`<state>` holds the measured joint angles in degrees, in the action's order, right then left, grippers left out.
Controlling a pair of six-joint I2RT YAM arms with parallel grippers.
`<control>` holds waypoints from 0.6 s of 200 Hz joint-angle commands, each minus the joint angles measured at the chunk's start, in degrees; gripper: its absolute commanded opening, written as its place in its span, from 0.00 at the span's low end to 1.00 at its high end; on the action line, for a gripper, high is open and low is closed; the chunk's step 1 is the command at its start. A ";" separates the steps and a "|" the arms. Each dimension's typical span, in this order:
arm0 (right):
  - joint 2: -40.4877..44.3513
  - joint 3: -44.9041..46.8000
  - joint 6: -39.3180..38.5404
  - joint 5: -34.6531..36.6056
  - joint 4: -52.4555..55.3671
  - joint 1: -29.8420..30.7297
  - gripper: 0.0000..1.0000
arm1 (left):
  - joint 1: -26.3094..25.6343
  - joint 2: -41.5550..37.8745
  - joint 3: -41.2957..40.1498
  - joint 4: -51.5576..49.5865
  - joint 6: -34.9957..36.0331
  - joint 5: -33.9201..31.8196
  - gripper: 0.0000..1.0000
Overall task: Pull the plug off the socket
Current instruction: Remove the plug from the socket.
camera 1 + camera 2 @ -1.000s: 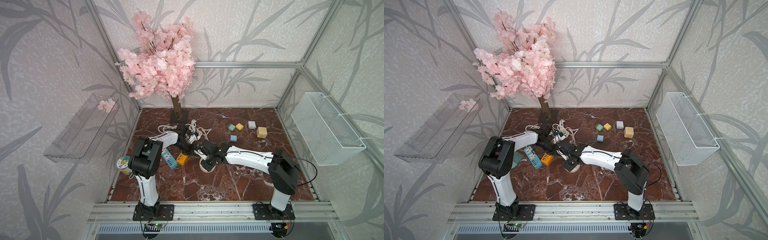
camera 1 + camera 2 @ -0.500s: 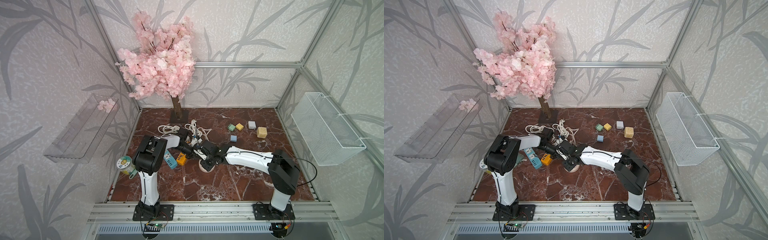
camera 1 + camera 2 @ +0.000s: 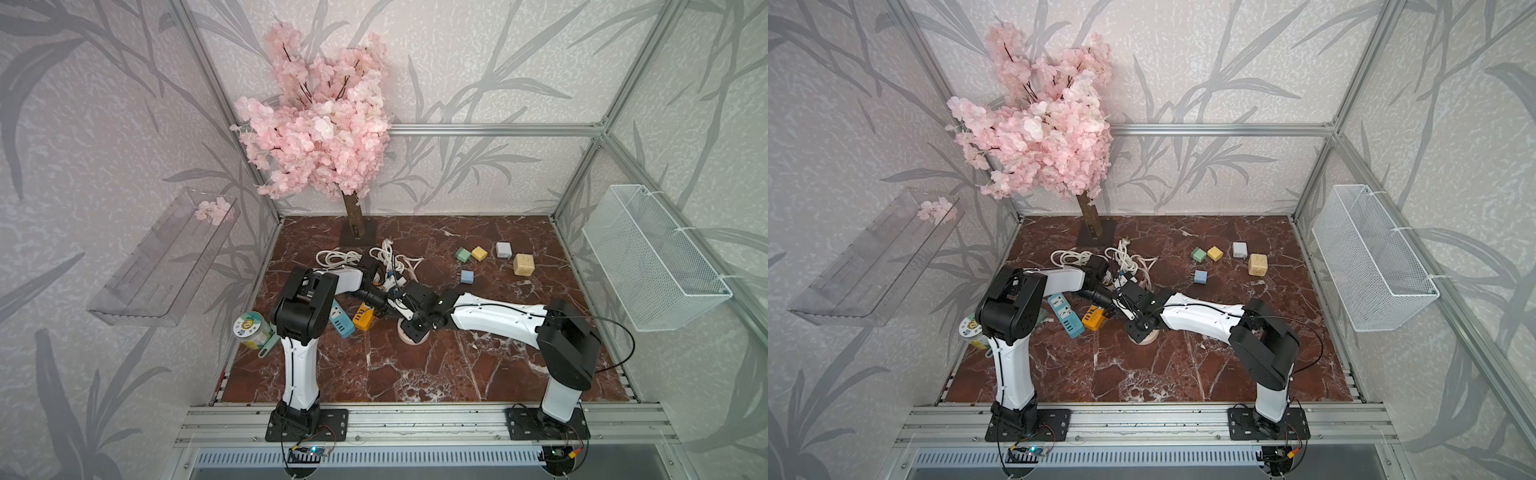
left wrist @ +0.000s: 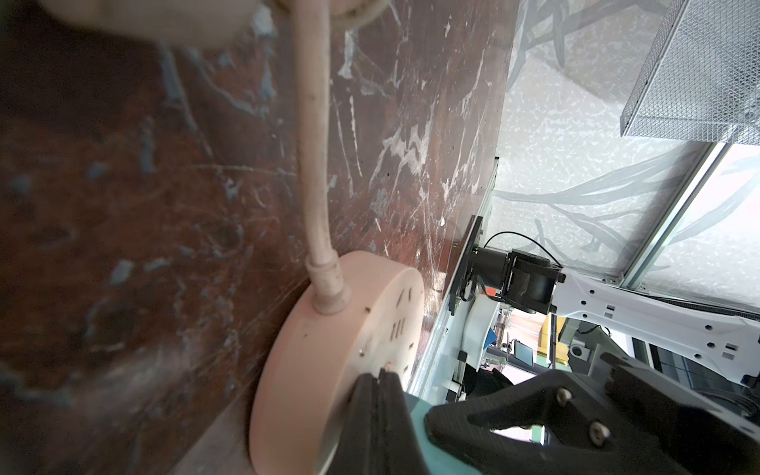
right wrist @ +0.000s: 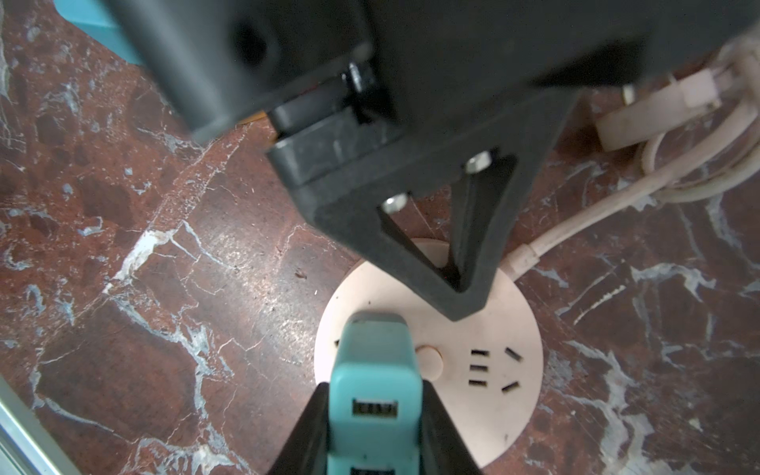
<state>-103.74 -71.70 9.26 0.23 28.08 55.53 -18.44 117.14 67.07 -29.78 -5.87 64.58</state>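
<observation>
Right gripper (image 5: 376,386) clamps the teal plug (image 5: 372,353), which stands on the round pink socket (image 5: 493,370). Left gripper (image 5: 462,302), jaws pressed together with nothing between them, rests its tip on the socket's face just beside the plug. Beyond, the cord (image 5: 575,230) leads off to a coil; cubes (image 3: 478,252) and tree (image 3: 320,137) sit farther back

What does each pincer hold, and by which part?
Right pincer grips the teal plug by its two sides. Left pincer is shut, holding nothing, its tip on the pink socket.
</observation>
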 commanded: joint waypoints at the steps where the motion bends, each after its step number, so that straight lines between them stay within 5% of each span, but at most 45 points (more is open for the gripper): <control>1: 1.29 -1.29 3.28 -0.01 -2.53 -1.13 0.00 | -0.37 4.28 -0.97 -1.88 -0.54 -12.07 0.00; 64: 2.46 -0.28 4.59 -0.81 -2.84 -2.10 0.00 | -0.46 4.86 -0.98 -1.98 -0.94 -13.77 0.00; 120: 1.62 -0.45 -0.19 6.80 -2.81 2.66 0.00 | -0.46 5.54 -0.46 -2.45 -0.97 -13.55 0.00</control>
<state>-103.44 -71.33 11.25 1.96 27.18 56.60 -18.44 118.08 68.18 -30.41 -6.55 64.86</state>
